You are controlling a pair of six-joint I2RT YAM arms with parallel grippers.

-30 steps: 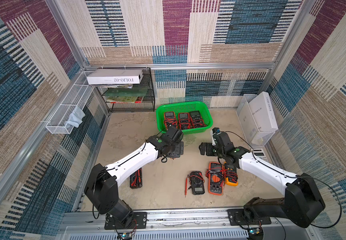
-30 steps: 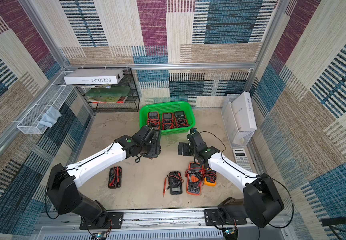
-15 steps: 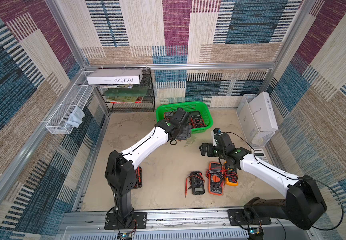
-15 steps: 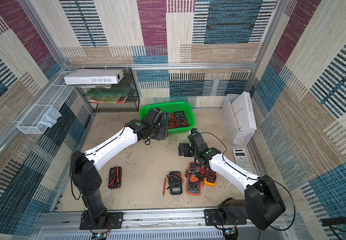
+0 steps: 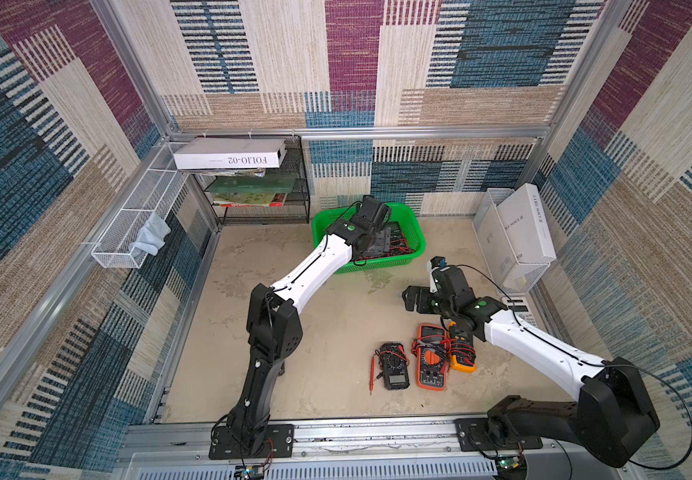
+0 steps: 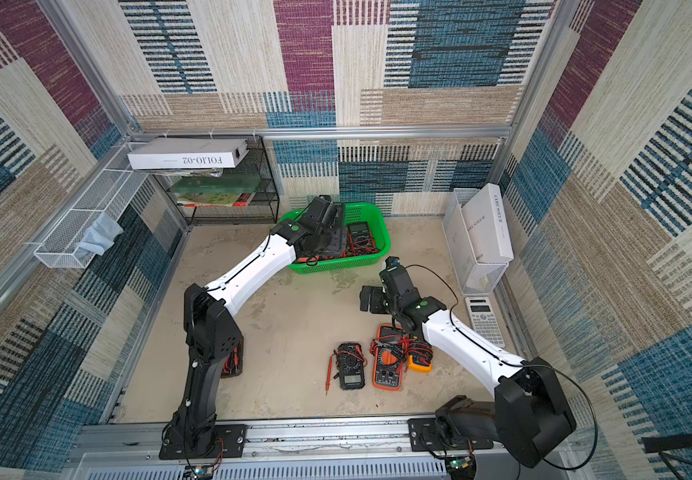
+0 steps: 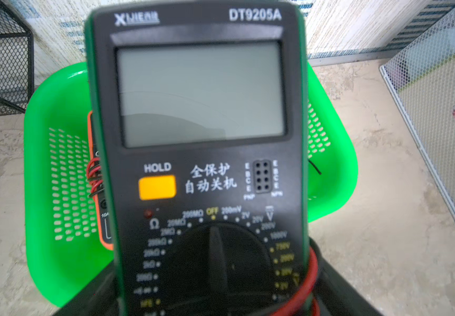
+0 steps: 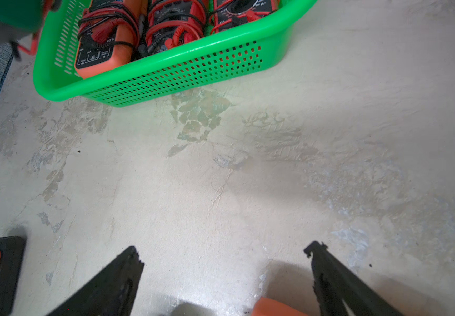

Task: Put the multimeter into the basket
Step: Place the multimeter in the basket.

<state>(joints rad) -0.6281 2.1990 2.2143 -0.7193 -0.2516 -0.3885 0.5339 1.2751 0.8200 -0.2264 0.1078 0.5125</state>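
- Counter (image 5: pixel 336 332): pale, mottled, walled with patterned carpet.
- Black mesh rack (image 5: pixel 261 199): far corner, box and books on its shelves.
- Basket (image 5: pixel 417 245): bright green, perforated sides, at the far middle of the counter. The right wrist view shows three meters (image 8: pixel 103 35) lying in it side by side, wrapped in red and black leads.
- Multimeter (image 7: pixel 201 164): black with a green edge, marked DT9205A, dial at OFF. It is held over the basket on the rack side, clear of the counter. Contact with the basket's contents cannot be told.
- Left gripper (image 5: pixel 371 245): clamped on the multimeter's dial end, with a dark finger on each side in the left wrist view.
- Right gripper (image 8: pixel 225 250): jaws spread wide, empty, hanging over bare counter near the basket.
- Loose meters on the counter: black (image 5: pixel 394 365), orange (image 5: pixel 431 361), yellow (image 5: pixel 460 351).
- Calculator (image 6: pixel 485 320): beside the right arm.
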